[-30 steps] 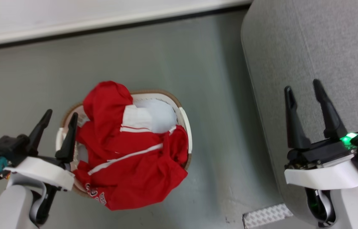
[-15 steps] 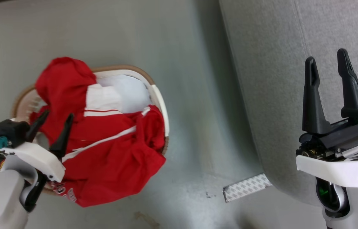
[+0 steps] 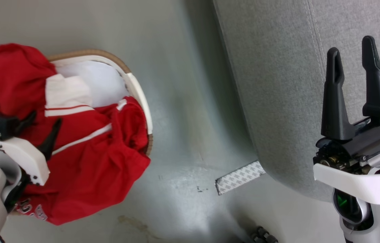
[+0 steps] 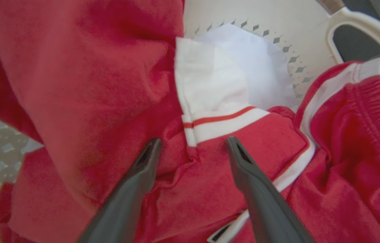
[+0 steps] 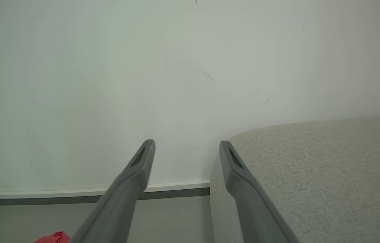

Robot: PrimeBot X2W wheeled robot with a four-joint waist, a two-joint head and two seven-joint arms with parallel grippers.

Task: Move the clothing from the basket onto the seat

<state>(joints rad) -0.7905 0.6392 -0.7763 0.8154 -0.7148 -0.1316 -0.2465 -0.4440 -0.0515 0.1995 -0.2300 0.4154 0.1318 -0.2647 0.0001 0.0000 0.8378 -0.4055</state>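
Observation:
Red clothing (image 3: 85, 152) with white panels and striped trim is heaped in the cream basket (image 3: 139, 94) and spills over its near rim. My left gripper (image 3: 43, 119) hovers open just over the pile, with nothing between its fingers. In the left wrist view the open left gripper (image 4: 191, 143) points at a white striped panel of the clothing (image 4: 216, 118), beside the basket wall (image 4: 277, 20). My right gripper (image 3: 351, 45) stands open and empty over the grey seat (image 3: 277, 74). The right wrist view shows the right gripper (image 5: 186, 143) by the seat's edge (image 5: 311, 168).
The basket stands on a grey floor (image 3: 183, 101) left of the seat. A patterned grey strip (image 3: 240, 177) lies on the floor by the seat's corner. A dark small object (image 3: 260, 234) shows at the bottom edge. A pale wall (image 5: 142, 67) with a baseboard rises behind.
The head camera has swung, shifting the basket left and the seat toward the middle. My left gripper has come in over the red pile, from beside the basket rim. Both grippers stay open.

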